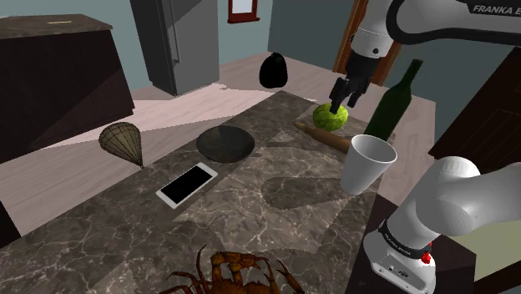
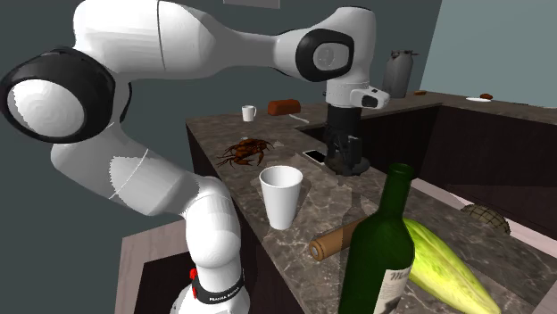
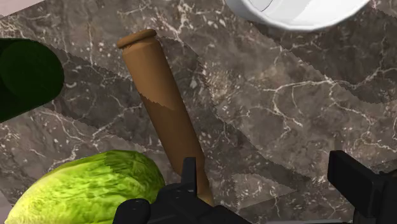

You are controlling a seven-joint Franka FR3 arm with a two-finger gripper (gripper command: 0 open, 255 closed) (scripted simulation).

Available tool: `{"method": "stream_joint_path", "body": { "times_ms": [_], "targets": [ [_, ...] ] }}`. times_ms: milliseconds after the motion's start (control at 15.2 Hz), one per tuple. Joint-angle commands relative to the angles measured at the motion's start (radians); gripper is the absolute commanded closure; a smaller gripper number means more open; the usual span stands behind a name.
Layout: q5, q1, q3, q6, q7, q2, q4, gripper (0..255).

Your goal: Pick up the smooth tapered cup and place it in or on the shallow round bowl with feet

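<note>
A white tapered cup (image 1: 367, 163) stands upright near the counter edge by the stand, also seen as the cup (image 2: 281, 196); its rim (image 3: 292, 13) lies ahead of the fingers. The shallow dark round bowl (image 1: 225, 142) rests farther along the counter, toward the shoulder view's left. My black gripper (image 1: 345, 93) hangs open above the counter, over the rolling pin and beside the lettuce, apart from the cup. Its fingers (image 3: 189, 175) stand wide with nothing between them, the gripper (image 3: 270, 184) looking down on the rolling pin and marble.
A wooden rolling pin (image 3: 162, 108), a green lettuce (image 1: 330, 117) and a dark green bottle (image 1: 397, 100) crowd the gripper. A white phone (image 1: 186, 185) and a brown crab (image 1: 234, 271) lie on the marble counter (image 1: 275, 200), a ribbed shell beyond its far edge.
</note>
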Motion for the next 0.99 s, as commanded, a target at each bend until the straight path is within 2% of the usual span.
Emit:
{"method": "stream_joint_path", "body": {
  "times_ms": [0, 726, 924],
  "targets": [
    [0.000, 0.000, 0.000, 0.000, 0.000, 0.000, 0.000, 0],
    [0.027, -0.014, -0.085, -0.253, -0.075, -0.438, -0.240, 0],
    [0.028, -0.017, -0.083, -0.224, -0.075, -0.458, -0.288, 0]
  ]
}}
